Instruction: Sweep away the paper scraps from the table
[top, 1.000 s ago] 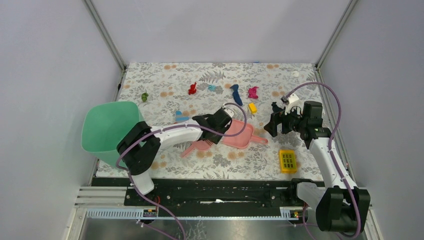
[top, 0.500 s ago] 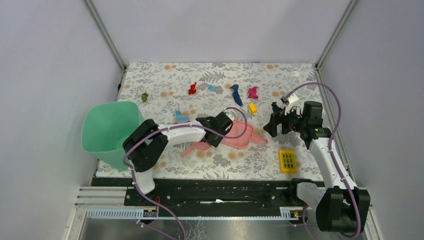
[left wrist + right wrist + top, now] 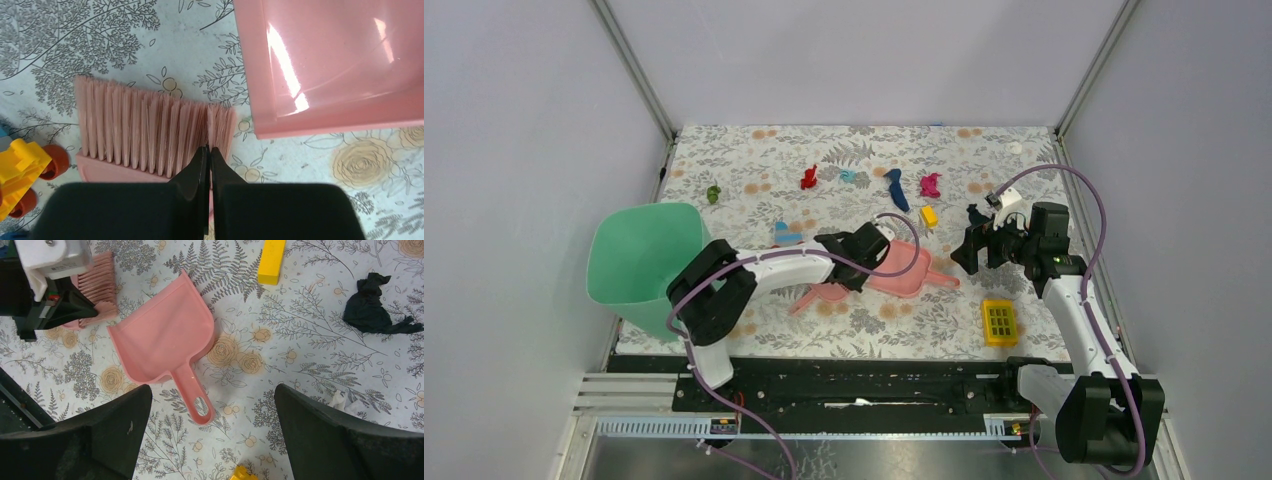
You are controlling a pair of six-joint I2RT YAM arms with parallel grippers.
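on the table (image 3: 984, 160), tiny crumpled colourful paper scraps (image 3: 809, 178).

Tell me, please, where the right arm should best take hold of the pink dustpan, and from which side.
Grip the dustpan by its narrow handle, probably the only part slim enough for the open fingers of the right gripper. It lies flat on the table, handle toward that gripper, bare table either side, so come from above with the fingers across its width.
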